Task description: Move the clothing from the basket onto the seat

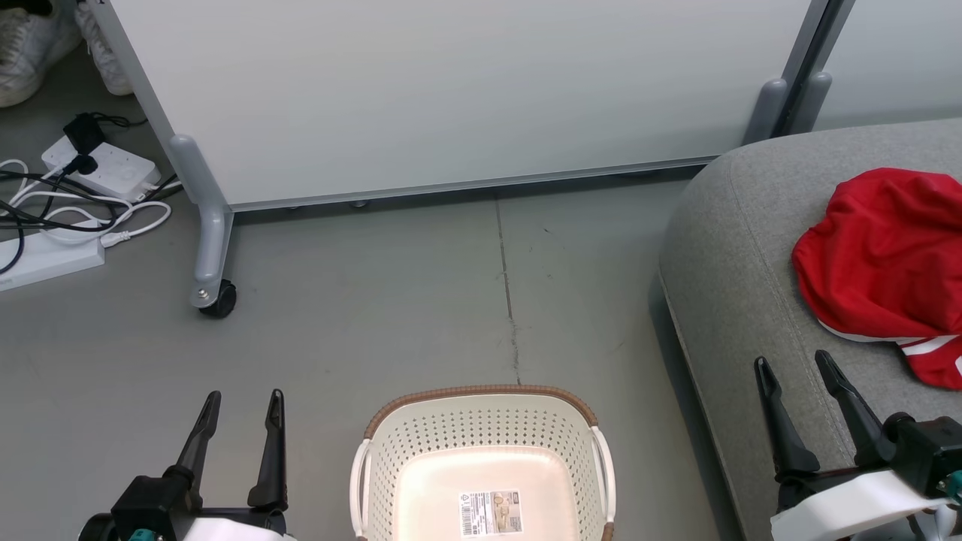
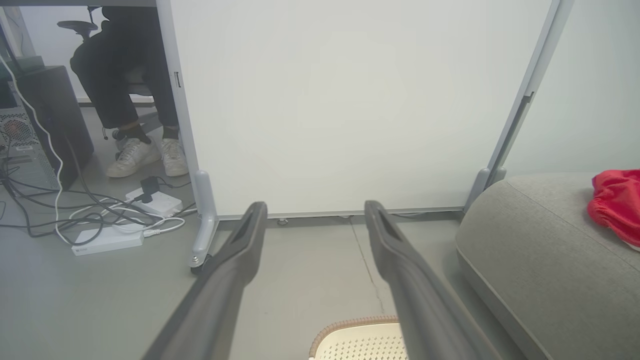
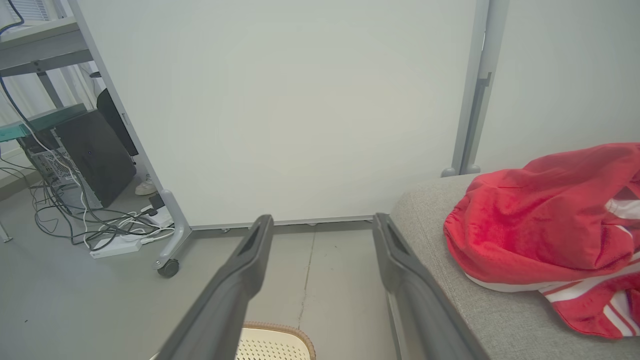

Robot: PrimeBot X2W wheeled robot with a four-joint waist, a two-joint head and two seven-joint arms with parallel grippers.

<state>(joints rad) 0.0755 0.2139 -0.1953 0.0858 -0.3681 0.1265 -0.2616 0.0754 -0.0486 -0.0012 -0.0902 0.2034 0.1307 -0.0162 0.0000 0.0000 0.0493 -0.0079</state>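
Red clothing (image 1: 879, 263) lies heaped on the seat (image 1: 744, 285), right of the basket (image 1: 481, 392). The left tool (image 1: 244, 397) and right tool (image 1: 791, 359) hang open (both empty).

We see bright, even light; glare whitens the bottom of the basket (image 1: 421, 451), a soft shadow runs under the partition (image 1: 451, 98), and the wrist views bow at their edges.

basket (image 1: 481, 421) near end cut off (bottom edge) | clothing (image 1: 879, 255) cropped right | label (image 1: 490, 513) print unreadable
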